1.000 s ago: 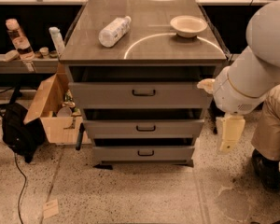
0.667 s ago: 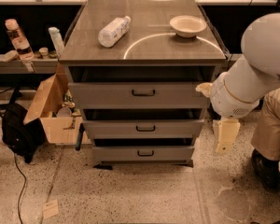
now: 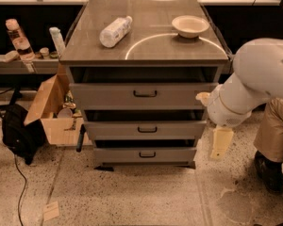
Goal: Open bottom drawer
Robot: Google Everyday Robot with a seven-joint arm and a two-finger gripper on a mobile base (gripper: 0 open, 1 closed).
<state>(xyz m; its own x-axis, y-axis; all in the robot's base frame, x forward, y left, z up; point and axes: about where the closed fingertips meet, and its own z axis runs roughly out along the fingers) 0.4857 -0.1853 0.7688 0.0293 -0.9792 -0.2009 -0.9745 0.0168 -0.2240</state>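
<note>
Camera view. Bottom drawer (image 3: 174, 155) lowest in cabinet (image 3: 85, 46), near floor, black bar handle (image 3: 147, 154) untouched.

Risk: sideways approach lands on middle drawer (image 3: 179, 129), or grip slips off small bar.

Gripper (image 3: 221, 142) hangs just right of cabinet, level with lower drawers, pointing down, touching nothing. How far open: fully.

Arm (image 3: 259, 74) bent, bulky elbow high, wrist dropped.
</note>
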